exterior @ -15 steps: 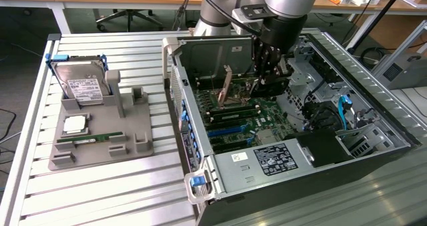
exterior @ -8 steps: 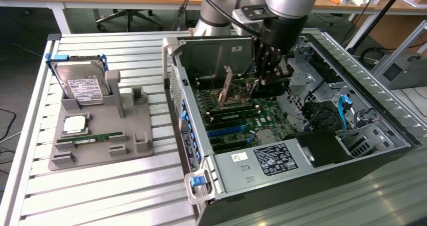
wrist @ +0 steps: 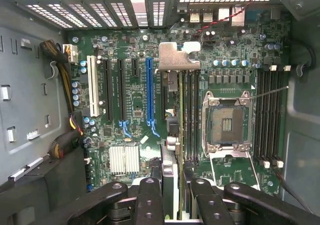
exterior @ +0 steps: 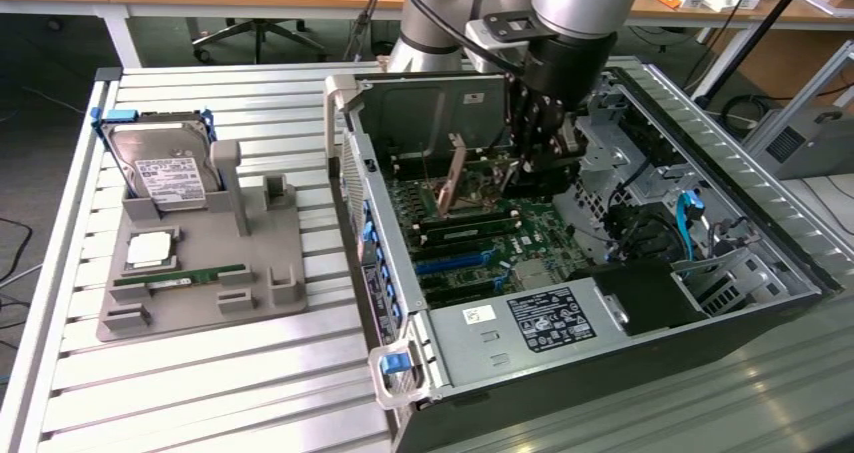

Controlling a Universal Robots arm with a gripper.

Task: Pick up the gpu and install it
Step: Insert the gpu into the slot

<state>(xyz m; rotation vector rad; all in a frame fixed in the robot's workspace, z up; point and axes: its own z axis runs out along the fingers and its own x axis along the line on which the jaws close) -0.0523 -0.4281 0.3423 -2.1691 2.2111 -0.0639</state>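
Left of your open computer case [exterior: 363, 213] in the exterior view, the grey tray [exterior: 200, 318] carries one hard drive [exterior: 163, 168], one silver chip [exterior: 147, 250] and one memory stick [exterior: 180, 276]. Inside the case, your gripper [wrist: 172, 200] stands partly closed, pinching the gpu [wrist: 169, 165] edge-on above the motherboard [wrist: 125, 110]
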